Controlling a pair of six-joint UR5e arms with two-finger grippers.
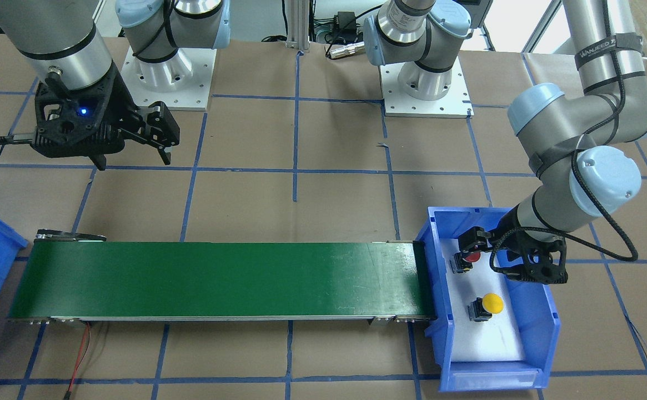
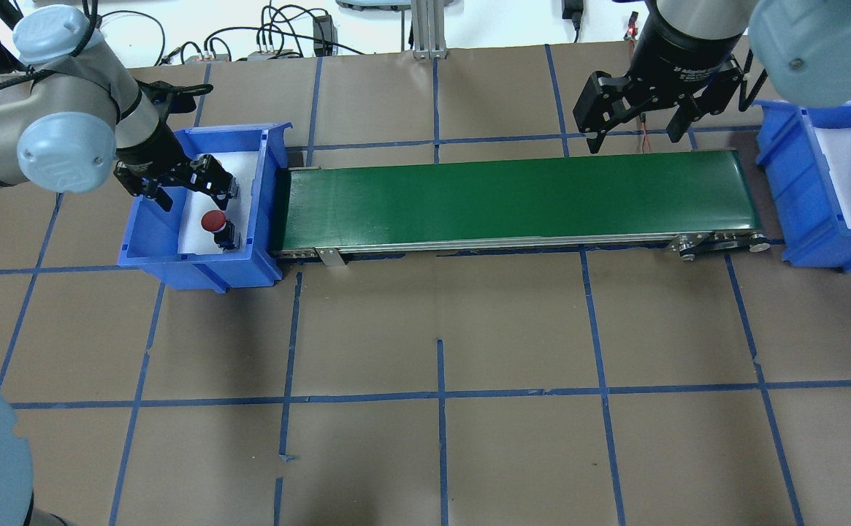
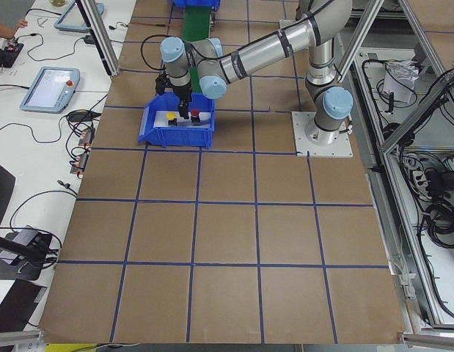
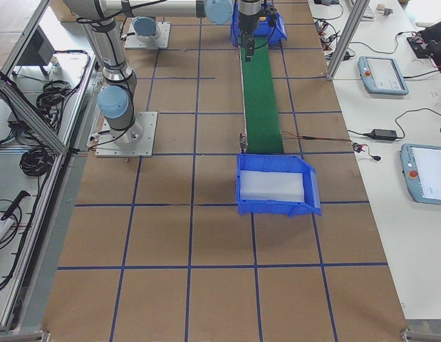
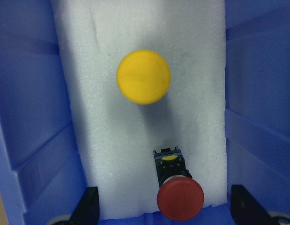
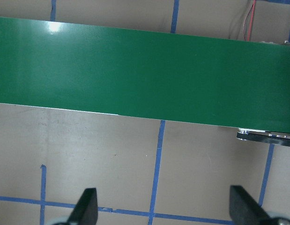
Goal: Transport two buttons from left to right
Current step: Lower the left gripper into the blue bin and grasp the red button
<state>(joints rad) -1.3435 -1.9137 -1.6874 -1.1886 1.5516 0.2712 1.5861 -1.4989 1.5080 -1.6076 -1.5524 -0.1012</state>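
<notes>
The paper-covered table (image 1: 323, 361) carried a green conveyor belt (image 1: 217, 278), with a blue bin (image 1: 548, 328) at the belt's end on the robot's left. The left claw (image 2: 195, 199) hung spread over the red push-button (image 1: 472, 256). The yellow push-button (image 1: 492, 303) sat near it, apart, on the bin's white foam. The right claw (image 1: 133, 161), also spread, hovered by the belt's other end.

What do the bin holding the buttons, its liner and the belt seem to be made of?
Bin: likely moulded plastic; smooth blue walls with a soft sheen and stepped ribs.
Liner: looks like white foam; matte, with a fine beaded grain.
Belt: probably rubber or PVC; smooth dark green, with a small glare spot.
</notes>
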